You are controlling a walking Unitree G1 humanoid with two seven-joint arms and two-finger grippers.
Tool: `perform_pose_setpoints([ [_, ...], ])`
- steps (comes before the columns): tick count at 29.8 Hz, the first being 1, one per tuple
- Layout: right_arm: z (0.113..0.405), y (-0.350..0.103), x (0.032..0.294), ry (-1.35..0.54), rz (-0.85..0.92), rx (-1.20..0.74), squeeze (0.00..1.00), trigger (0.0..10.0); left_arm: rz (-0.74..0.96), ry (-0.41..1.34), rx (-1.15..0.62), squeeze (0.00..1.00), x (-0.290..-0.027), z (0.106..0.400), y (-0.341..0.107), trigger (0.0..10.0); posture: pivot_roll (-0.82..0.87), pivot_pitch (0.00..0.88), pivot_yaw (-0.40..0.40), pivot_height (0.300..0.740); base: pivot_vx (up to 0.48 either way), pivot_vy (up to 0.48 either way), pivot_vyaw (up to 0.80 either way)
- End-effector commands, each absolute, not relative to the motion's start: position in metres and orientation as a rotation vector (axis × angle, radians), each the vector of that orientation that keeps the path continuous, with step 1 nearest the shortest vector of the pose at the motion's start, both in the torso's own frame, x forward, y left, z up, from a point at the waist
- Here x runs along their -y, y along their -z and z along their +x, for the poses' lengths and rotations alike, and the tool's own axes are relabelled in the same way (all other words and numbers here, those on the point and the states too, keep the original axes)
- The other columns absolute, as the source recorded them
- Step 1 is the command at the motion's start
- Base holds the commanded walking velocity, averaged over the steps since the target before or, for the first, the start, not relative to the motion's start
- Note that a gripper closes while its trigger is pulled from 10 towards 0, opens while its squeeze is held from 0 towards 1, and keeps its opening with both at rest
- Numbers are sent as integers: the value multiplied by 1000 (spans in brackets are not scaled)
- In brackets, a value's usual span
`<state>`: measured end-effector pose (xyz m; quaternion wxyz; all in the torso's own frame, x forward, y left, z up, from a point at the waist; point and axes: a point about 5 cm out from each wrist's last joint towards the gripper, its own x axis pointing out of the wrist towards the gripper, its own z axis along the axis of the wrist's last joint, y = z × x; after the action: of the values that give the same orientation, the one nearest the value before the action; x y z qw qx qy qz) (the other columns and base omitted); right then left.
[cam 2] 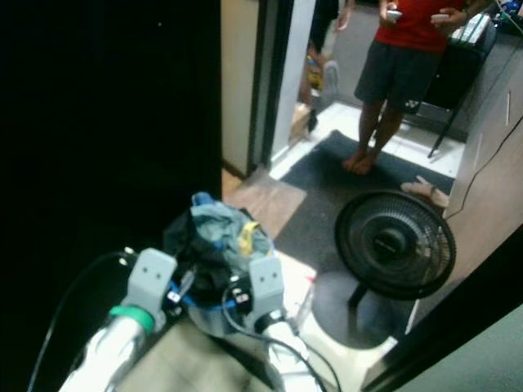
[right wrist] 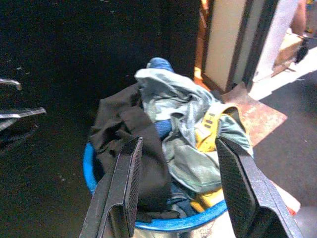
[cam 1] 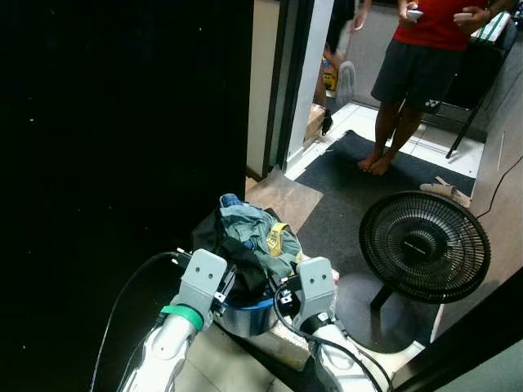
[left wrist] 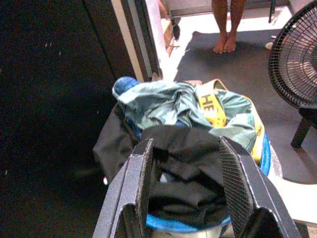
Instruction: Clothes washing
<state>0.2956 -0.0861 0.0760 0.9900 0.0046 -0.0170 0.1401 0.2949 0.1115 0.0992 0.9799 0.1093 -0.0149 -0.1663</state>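
Note:
A blue basin heaped with clothes sits just in front of me, between my two arms. The pile holds a black garment, a pale teal one and a yellow strap with lettering. My left gripper is at the basin's near left rim, its fingers spread wide apart over the black cloth. At the near right rim my right gripper is also spread open above the pile. Neither pair of fingers pinches anything. The basin's underside is hidden.
A black floor fan stands close on the right. A barefoot person in a red shirt stands on a dark mat beyond a door frame. Slippers lie near the fan. The left side is black.

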Motion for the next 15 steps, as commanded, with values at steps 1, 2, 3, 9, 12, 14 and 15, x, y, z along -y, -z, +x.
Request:
perform_pose_setpoints([
  [1, 294, -71, 95, -240, 15, 9, 0, 10000, 226, 362, 18, 0, -107, 295, -95, 10000, -55, 42, 50, 740, 446, 0, 0],
  [2, 294, -71, 95, -240, 15, 9, 0, 10000, 226, 362, 18, 0, -107, 295, -95, 10000, -55, 42, 50, 740, 446, 0, 0],
  [3, 294, -71, 96, -236, 15, 9, 0, 10000, 227, 364, 19, 0, -107, 295, -96, 10000, -56, 44, 53, 740, 446, 0, 0],
  [9, 293, -71, 99, -214, 10, 8, 0, 10000, 233, 375, 18, 0, -109, 294, -96, 10000, -56, 65, 64, 740, 448, 0, 0],
  [12, 292, -69, 97, -206, 14, 1, 0, 10000, 248, 374, 11, 0, -114, 290, -93, 10000, -27, 67, 56, 740, 450, 0, 0],
  [14, 294, -69, 96, -217, 17, -3, 0, 10000, 259, 365, 5, 0, -117, 289, -91, 10000, -15, 66, 55, 740, 450, 0, 0],
  [15, 294, -69, 96, -217, 17, -3, 0, 10000, 259, 365, 5, 0, -117, 289, -91, 10000, -15, 66, 55, 740, 450, 0, 0],
])
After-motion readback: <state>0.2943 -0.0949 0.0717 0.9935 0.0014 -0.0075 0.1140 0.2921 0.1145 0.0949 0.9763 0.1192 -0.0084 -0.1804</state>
